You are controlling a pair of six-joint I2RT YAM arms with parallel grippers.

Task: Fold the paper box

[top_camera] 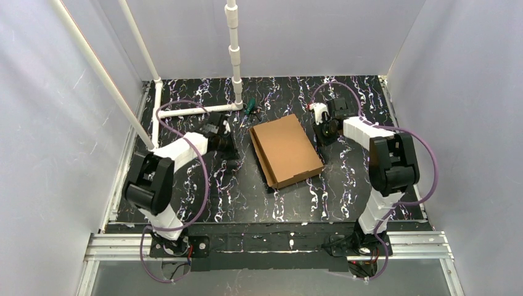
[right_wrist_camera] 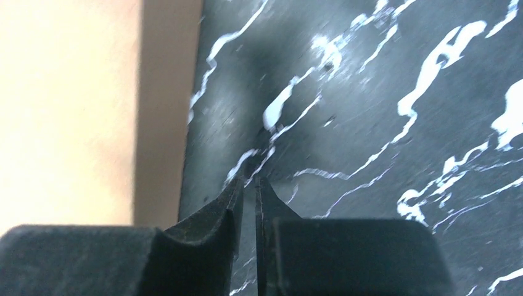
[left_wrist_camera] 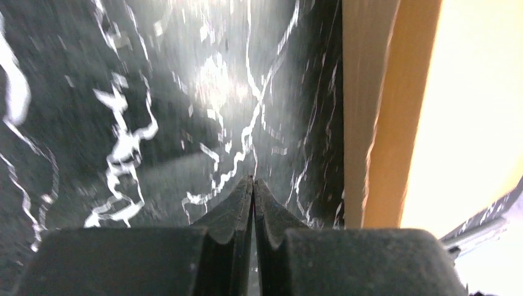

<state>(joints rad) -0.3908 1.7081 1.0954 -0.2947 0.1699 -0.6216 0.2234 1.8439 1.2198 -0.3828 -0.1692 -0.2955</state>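
A: Starting from the ground: looking down on a black table (top_camera: 345, 185) veined in white and violet, boxed in on three sides by pale grey walls (top_camera: 469, 92).

B: Fenced at the back left with white pipes (top_camera: 234, 55), and edged on the near side with an aluminium rail (top_camera: 117, 246).

A: And the paper box (top_camera: 285, 150)?

B: Lying flat in the middle of the table, turned askew, plain brown face up, between the two arms. Touched by neither, as far as can be told from above.

A: Left gripper (left_wrist_camera: 253, 185)?

B: Pressed together at the tips with nothing between. Low over bare table, just beside the box's side wall.

A: Right gripper (right_wrist_camera: 250, 182)?

B: Slightly open, with a narrow gap between the fingers and nothing in it. Over bare table, with the box at the left edge of that view.

A: Anything hard to make out?

B: Plenty. Washed out to pale yellow on the box top in the left wrist view. Smeared to a peach blur in the right wrist view. Cut off by the frame in both. Can't name the small green thing (top_camera: 250, 108) near the pipe foot, being too tiny. Can't tell whether the box's front flap is tucked in. From above, hard to separate black fingers from black table.
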